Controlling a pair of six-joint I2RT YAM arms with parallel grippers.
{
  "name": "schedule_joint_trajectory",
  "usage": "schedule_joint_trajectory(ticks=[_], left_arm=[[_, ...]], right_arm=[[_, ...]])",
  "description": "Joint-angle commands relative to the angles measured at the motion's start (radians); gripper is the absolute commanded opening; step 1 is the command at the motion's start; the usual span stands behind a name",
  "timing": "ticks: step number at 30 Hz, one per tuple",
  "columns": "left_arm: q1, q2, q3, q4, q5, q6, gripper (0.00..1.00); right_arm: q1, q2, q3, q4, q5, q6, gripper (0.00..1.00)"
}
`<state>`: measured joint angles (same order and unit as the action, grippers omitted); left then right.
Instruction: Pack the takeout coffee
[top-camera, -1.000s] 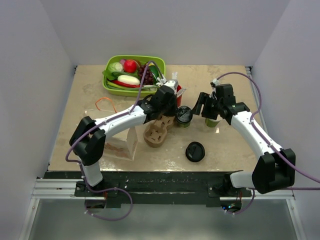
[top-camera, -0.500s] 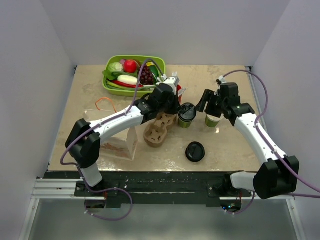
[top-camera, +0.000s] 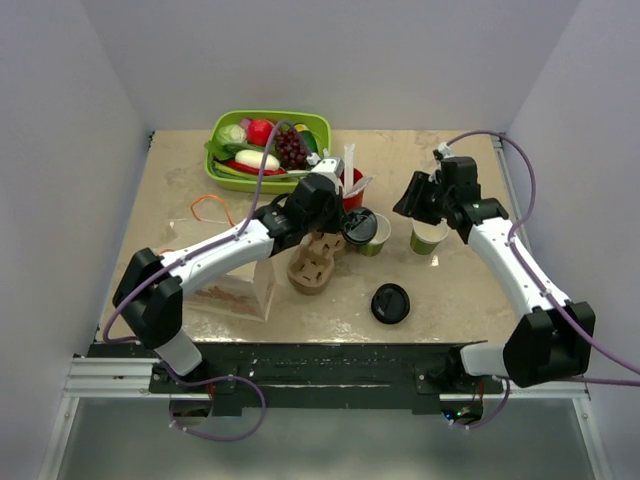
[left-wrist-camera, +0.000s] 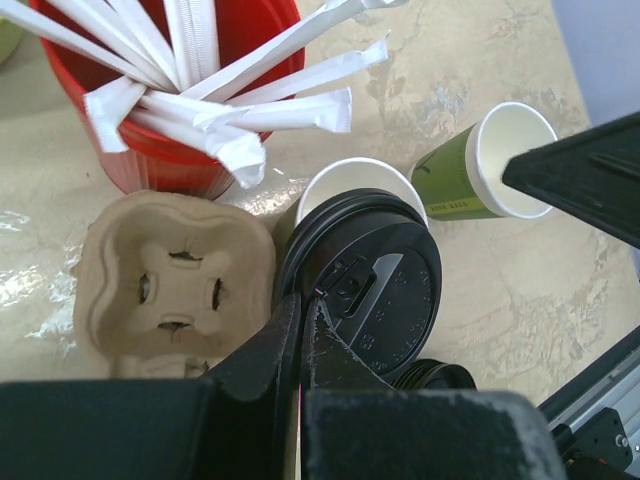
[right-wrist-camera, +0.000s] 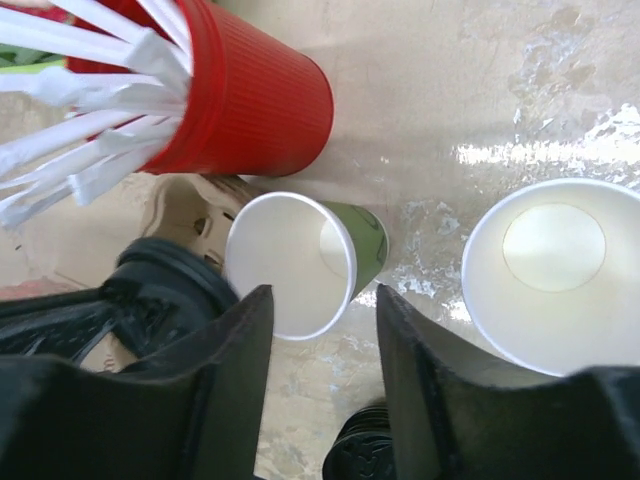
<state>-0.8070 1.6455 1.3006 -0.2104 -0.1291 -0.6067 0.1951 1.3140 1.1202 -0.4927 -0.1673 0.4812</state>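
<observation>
The left end effector (left-wrist-camera: 301, 315) pinches the black lid (left-wrist-camera: 375, 275) by its edge, right by the open green cup (left-wrist-camera: 345, 178) on the desk (left-wrist-camera: 500, 300). The right end effector (right-wrist-camera: 315, 380) is partly open.

Top camera high, near side, whole table (top-camera: 445, 292); wrist cameras close, looking down, share red cup (right-wrist-camera: 255, 100)

The beige marbled table (top-camera: 450, 300) bears a green tray of produce (top-camera: 236, 182) at its far edge, left of centre. Just in front of it is a red cup of wrapped straws (top-camera: 354, 192), then a cardboard cup carrier (top-camera: 312, 268) mid-table. A green paper cup (top-camera: 378, 236) and a second green paper cup (top-camera: 429, 237) sit right of centre. A loose black lid (top-camera: 390, 303) lies toward the near edge. A brown paper bag (top-camera: 245, 290) and an orange loop (top-camera: 208, 208) lie on the left half.
</observation>
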Motion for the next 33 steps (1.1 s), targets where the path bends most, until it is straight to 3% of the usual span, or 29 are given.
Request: schedule_joint_trajectory(ticks=[1,16,20,24,33], left_arm=[[0.002,-0.096,-0.037,0.019,-0.055,0.015,0.0],[0.002,-0.165,-0.096,0.04,-0.05,0.038,0.0],[0.002,-0.174,-0.101,0.045,-0.058,0.041,0.0],[0.002,-0.184,-0.101,0.048,-0.061,0.047,0.0],[0.0,-0.185,-0.101,0.066,0.02,0.054,0.0]], right_arm=[[0.0,0.076,0.012,0.035,0.002,-0.018,0.46],[0.096,0.231,0.033,0.028,0.1,0.0,0.44],[0.099,0.237,0.03,0.009,0.134,0.011,0.35],[0.109,0.226,0.027,-0.006,0.101,0.017,0.18],[0.135,0.169,0.026,-0.162,0.086,-0.029,0.13]])
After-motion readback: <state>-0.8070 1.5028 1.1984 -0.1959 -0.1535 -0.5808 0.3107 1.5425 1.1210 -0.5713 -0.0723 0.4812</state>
